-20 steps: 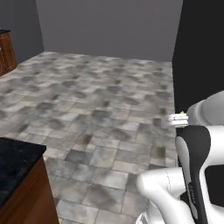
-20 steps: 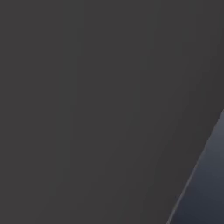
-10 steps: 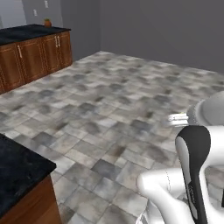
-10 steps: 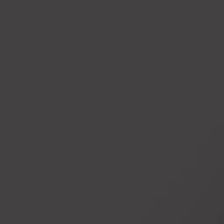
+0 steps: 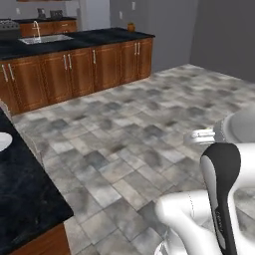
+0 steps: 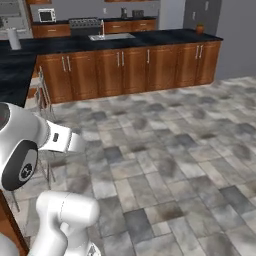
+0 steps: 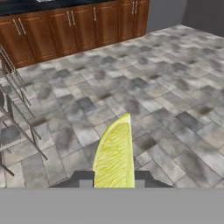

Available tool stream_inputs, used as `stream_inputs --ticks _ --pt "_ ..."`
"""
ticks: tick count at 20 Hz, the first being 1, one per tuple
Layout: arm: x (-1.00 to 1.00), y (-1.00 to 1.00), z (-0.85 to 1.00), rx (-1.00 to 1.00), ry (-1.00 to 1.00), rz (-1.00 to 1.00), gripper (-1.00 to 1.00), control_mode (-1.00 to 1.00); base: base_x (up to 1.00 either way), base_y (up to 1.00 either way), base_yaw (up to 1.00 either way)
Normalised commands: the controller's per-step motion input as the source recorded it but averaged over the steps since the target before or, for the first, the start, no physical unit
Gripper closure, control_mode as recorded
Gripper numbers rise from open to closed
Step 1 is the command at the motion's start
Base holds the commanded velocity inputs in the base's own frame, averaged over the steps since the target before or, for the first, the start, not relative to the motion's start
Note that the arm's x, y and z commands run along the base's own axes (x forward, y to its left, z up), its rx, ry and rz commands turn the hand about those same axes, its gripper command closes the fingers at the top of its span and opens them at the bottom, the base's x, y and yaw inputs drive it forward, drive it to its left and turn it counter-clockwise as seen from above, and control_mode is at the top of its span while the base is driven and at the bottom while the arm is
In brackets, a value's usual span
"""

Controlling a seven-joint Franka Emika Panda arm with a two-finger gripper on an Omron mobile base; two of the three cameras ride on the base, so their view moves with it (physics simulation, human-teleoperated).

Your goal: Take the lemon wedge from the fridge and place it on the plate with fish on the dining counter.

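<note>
The claw [image 7: 113, 183] is pinching the lemon wedge [image 7: 114, 153], seen in the hand view: the wedge stands upright between the two dark tips, its pointed end rising away from them, pale rind along one edge and yellow pulp facing the camera. Behind the wedge lies the tiled floor [image 7: 166, 87], grey and mottled, well below it; the wedge touches nothing but the tips.

In the left base view the near desk [image 5: 25, 194], black marbled stone over a brown wooden base, sits at the lower left, and a white plate [image 5: 4, 141] rests on it at the very left edge, cut off by the frame so that what it carries cannot be told. The arm [image 5: 219, 199] rises at the lower right, well apart from that desk, with open floor between them.

Beyond the floor, joined to the near desk at its far end, runs a row of brown cabinets [image 6: 125, 70] under a black top, with a sink [image 6: 111, 36] and faucet set in it. In the right base view a stove [image 6: 84, 22] and a microwave [image 6: 47, 15] stand behind that row, and a small white cylinder [image 6: 14, 38] stands on the black top to the left. A metal stool [image 6: 42, 97] stands beside the near desk's end, its thin legs also showing at the left of the hand view.
</note>
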Motion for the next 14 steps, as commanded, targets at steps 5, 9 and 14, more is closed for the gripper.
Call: stream_inputs --ticks 5,9,14 --pt "0.0 0.0 0.0 0.0 0.0 0.0 1.0 1.0 0.98 -0.19 0.64" --pt "0.0 0.0 0.0 0.0 0.0 0.0 1.0 1.0 0.91 -0.21 0.65" --pt "0.0 0.0 0.0 0.0 0.0 0.0 1.0 1.0 0.59 -0.48 0.57"
